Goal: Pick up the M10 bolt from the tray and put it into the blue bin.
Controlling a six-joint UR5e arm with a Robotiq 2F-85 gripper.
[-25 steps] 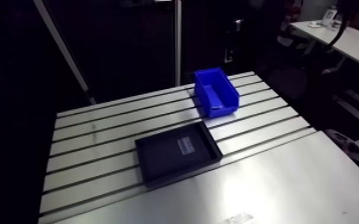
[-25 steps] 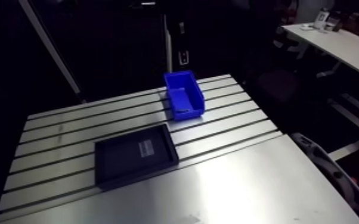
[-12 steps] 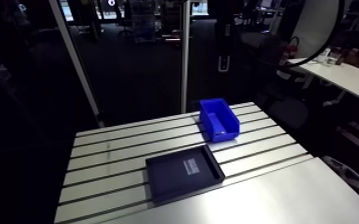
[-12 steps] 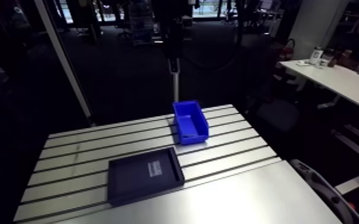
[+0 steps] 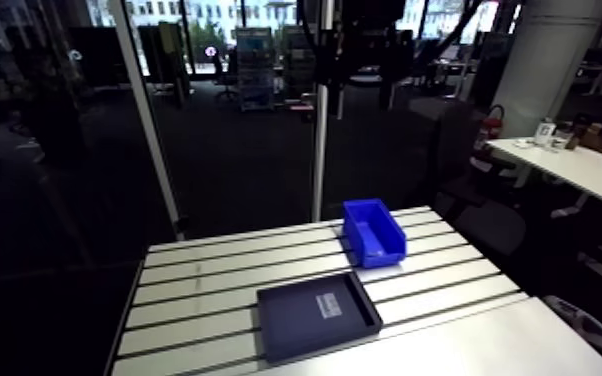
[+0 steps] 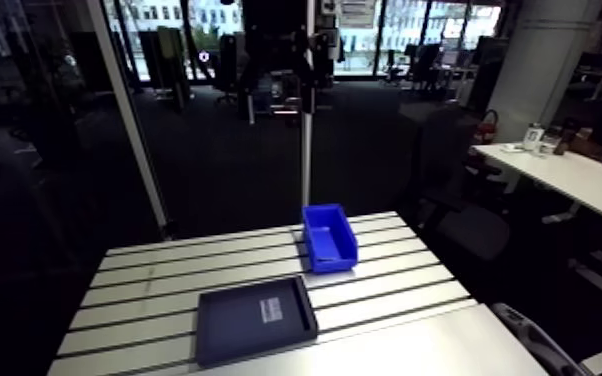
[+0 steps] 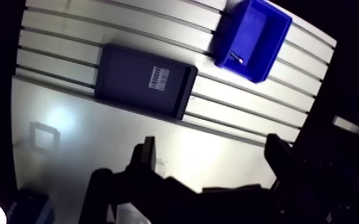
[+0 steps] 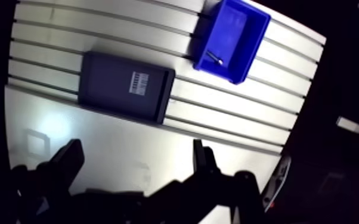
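You have the slotted aluminium table (image 5: pixel 215 275) across the lower half of the arm view, slots running left to right, with a smooth plate at its near edge. The dark flat tray (image 5: pixel 317 313) sits low centre in that view, lying across the slots and turned slightly askew to them. The blue bin (image 5: pixel 373 232) stands just right of centre, behind the tray's far right corner, near it but not touching. It is upright with its open top showing.

In the wrist view the gripper (image 8: pixel 136 149) hangs high over the smooth plate, well apart from tray and bin, both ahead of it. Its claw is released: the two fingers (image 8: pixel 68 159) are spread wide with only bare table showing between them, gripping nothing.

A pale printed label (image 5: pixel 329 305) lies on the tray floor, toward the side nearest the bin.

The M10 bolt (image 8: pixel 216 58) lies inside the blue bin, on its floor, toward the end nearer the gripper. It is small and shiny, and you can't make out the thread.
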